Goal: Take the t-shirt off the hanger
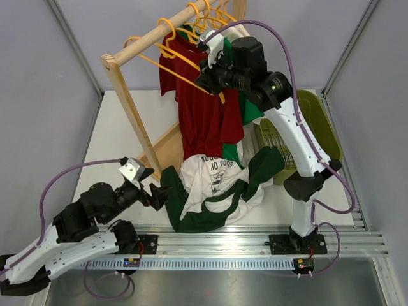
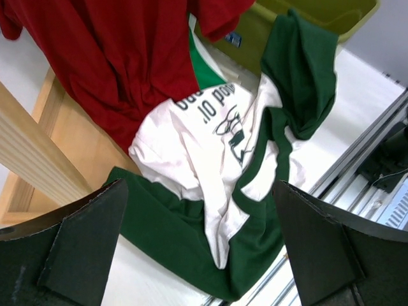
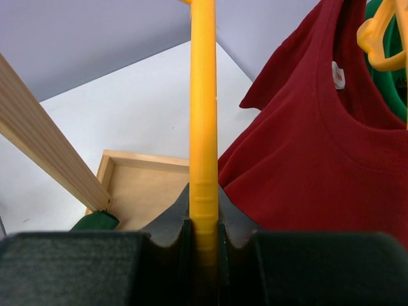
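T-shirt (image 1: 210, 185) on table (image 1: 121, 127), right fingers (image 3: 306, 268) apparently pinching hanger (image 3: 204, 127)

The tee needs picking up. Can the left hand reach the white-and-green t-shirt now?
Probably yes: the left hand is open and faces the t-shirt, crumpled on the table with its near green edge uncovered. The red shirt overhangs only its far side.

Four shirts show: one white-and-green shirt (image 1: 210, 185) at lower centre, with one red shirt, one green shirt and one white shirt above it. One wooden rack (image 1: 129, 108) stands at upper left and one olive bin (image 1: 325, 127) at right. There are two robot arms (image 1: 76, 236). At least four hangers: one yellow hanger (image 3: 204, 127) apart, the rest bunched at top centre, too tangled to count.
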